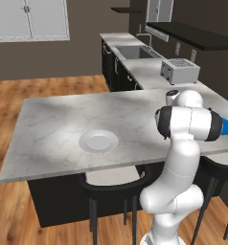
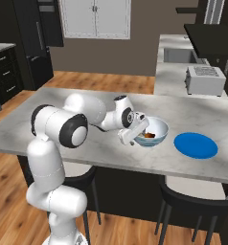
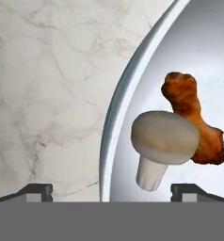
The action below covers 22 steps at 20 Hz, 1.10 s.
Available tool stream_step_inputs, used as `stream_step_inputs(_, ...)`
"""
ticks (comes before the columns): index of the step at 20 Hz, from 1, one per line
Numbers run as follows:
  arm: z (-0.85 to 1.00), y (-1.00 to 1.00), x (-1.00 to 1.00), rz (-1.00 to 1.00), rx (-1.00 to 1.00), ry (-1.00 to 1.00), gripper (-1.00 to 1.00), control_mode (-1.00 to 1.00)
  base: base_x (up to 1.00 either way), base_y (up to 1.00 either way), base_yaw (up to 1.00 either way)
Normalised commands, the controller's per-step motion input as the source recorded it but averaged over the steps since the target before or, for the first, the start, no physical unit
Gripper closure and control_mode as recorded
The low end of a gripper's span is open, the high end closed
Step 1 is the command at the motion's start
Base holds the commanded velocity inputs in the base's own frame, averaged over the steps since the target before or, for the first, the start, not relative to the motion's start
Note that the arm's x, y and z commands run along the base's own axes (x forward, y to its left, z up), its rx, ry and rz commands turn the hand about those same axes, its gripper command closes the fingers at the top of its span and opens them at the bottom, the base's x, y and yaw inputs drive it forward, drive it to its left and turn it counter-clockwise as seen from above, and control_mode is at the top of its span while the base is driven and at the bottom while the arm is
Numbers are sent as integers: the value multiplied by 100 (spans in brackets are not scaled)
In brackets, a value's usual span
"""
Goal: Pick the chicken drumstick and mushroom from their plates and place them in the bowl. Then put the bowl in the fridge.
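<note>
You have the end effector point(image 3: 111, 190) hanging just over the left rim of the bowl point(image 2: 159, 130), its two tips spread wide apart and holding nothing. One tip point(image 3: 36, 191) sits over the marble surface point(image 3: 48, 94) outside the bowl, the other over the bowl's inside, so the rim runs between them.

Inside the bowl you can see both food items. The mushroom point(image 3: 163, 141) lies with its pale cap up and its short stem pointing toward the hand, and the chicken drumstick point(image 3: 191, 117) rests right behind it, touching it, its darker end partly hidden by the cap.

From the right base view, the bowl stands on the surface near its front edge, with the blue plate point(image 2: 196, 145) just to its right and apart from it. In the left base view, the white plate point(image 1: 98, 141) sits alone toward the near edge of the surface, well left of the arm. Farther back on the right, a toaster point(image 2: 205, 79) stands on the counter beside the sink point(image 1: 134, 51).
</note>
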Motion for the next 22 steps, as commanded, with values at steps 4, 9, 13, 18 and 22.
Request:
stream_step_inputs(4,-10,-14,0,0,0,0,-100,-100,0,0,0)
stream_step_inputs(9,-4,-9,2,0,0,0,-100,-100,0,0,0)
stream_step_inputs(13,0,-5,1,-1,0,0,100,-100,0,0,0)
stream_step_inputs(18,2,-6,-4,-2,0,0,100,-100,0,0,0)
stream_step_inputs(22,21,0,-23,-6,3,-3,100,-100,0,0,0)
